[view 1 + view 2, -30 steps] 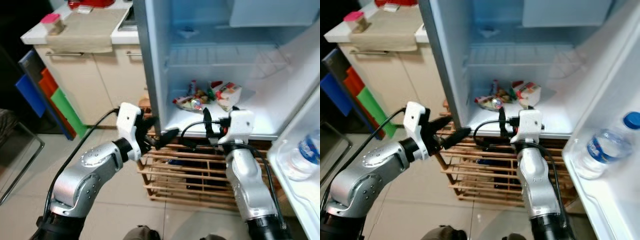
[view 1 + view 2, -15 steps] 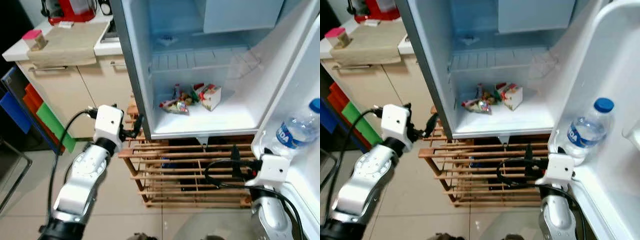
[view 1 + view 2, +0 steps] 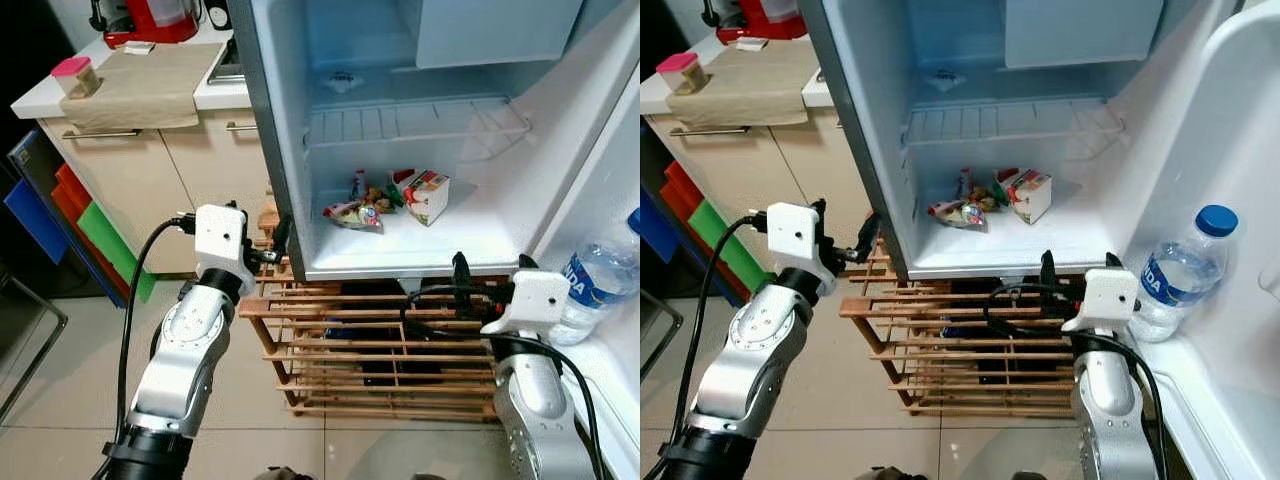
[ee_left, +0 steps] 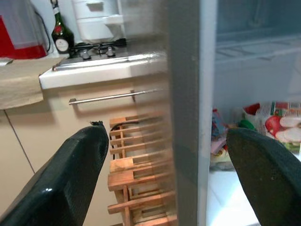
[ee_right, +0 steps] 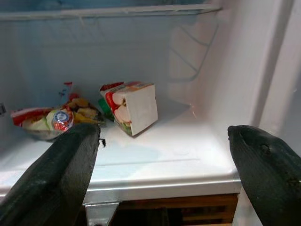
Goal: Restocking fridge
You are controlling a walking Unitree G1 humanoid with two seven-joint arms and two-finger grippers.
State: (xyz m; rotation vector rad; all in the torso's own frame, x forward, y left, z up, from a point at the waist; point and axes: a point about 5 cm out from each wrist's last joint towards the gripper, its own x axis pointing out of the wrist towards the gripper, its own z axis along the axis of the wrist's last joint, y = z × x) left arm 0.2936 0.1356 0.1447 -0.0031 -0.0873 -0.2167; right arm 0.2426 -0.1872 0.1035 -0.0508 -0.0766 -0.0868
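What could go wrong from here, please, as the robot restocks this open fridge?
The left pincer straddles the fridge's side wall; pushing forward could jam it on that edge. The right pincer hangs open below the shelf lip, beside the water bottle in the door, so a sideways swing might knock the bottle.

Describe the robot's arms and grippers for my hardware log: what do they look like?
Both arms are silver metal with dotted screw holes; the left arm and right arm each carry a white boxy wrist block trailing black cables. The left gripper and right gripper each have two broad, glossy black fingers.
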